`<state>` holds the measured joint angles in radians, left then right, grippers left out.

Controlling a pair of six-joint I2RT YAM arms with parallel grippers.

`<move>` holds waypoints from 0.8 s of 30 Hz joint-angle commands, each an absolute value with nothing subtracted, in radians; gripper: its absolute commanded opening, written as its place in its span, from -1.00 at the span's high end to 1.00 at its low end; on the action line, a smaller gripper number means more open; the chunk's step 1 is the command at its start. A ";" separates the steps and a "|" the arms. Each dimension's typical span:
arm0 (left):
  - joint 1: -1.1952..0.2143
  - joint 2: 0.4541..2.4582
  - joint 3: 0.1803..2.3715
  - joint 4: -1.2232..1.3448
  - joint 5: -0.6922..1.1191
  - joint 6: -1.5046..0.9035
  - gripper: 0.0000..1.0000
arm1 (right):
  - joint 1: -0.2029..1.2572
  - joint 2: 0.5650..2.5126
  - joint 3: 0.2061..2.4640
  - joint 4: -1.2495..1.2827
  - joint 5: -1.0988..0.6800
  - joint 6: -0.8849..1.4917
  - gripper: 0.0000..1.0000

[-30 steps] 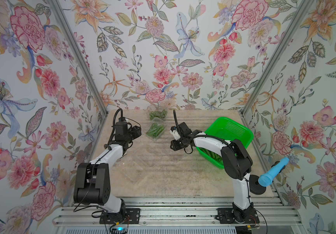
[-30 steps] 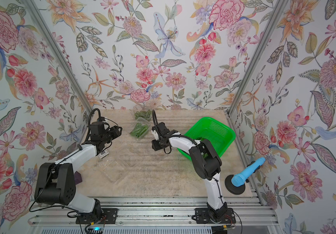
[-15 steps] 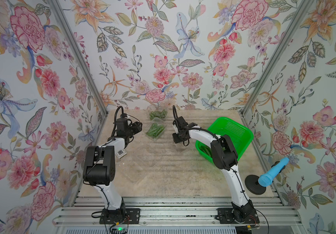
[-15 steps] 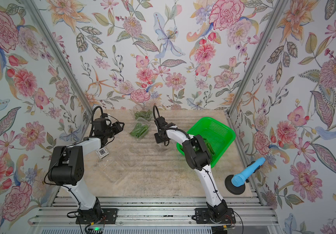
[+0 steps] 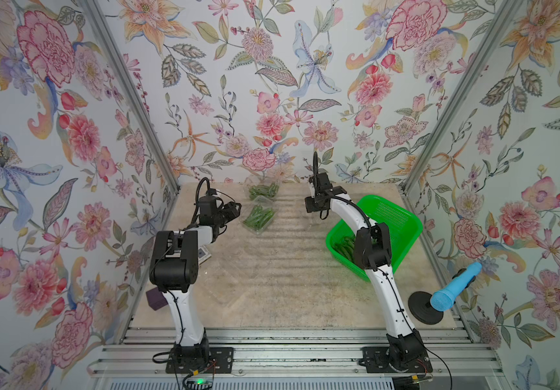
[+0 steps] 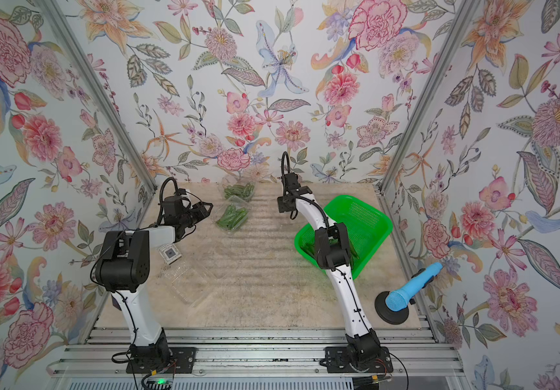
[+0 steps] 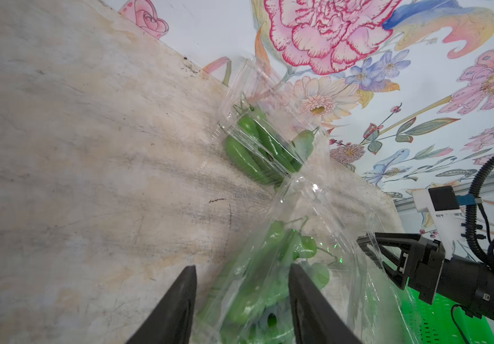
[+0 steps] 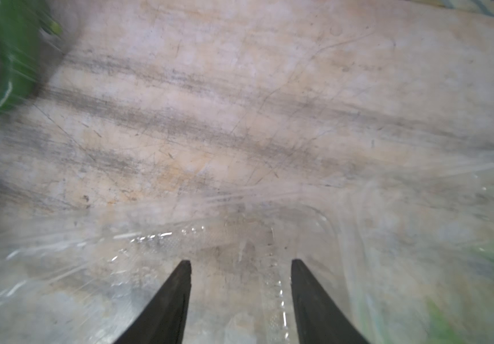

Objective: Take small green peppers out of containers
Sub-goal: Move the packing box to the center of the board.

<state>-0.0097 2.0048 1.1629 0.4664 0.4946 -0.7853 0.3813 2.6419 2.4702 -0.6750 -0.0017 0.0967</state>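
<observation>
Small green peppers (image 5: 259,217): packed in 2 clear containers (image 5: 264,191) well left of green basket (image 5: 403,219), nearer container level with basket's far half, other level with its far corner; a few more already lying inside basket. Lying with long axes slantwise, roughly in line with reach of left tool (image 7: 241,268), itself just beside nearer container on side away from basket. Closer to left arm than to right. Left tool's jaws parted, clear wall showing between them, nothing clamped as far as can be told. Right tool (image 8: 241,262) likewise released, hovering over 1 empty container (image 8: 156,236) just left of basket's far corner. Against 1 second ago: left tool lower and nearer the peppers; right tool reaching farther out, jaws wider.
</observation>
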 commanded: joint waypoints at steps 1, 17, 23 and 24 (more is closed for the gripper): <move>-0.011 2.024 1.189 0.541 0.517 -0.808 -0.06 | 0.412 2.554 2.447 -0.670 -0.095 0.064 -0.18; -0.020 2.100 1.211 0.609 0.585 -0.857 -0.04 | 0.517 2.479 2.339 -0.520 -0.291 0.483 -0.26; -0.034 2.114 1.195 0.637 0.594 -0.871 -0.03 | 0.546 2.473 2.237 -0.408 -0.300 0.623 -0.31; -0.035 2.112 1.190 0.641 0.596 -0.873 -0.03 | 0.548 2.471 2.224 -0.394 -0.315 0.642 -0.31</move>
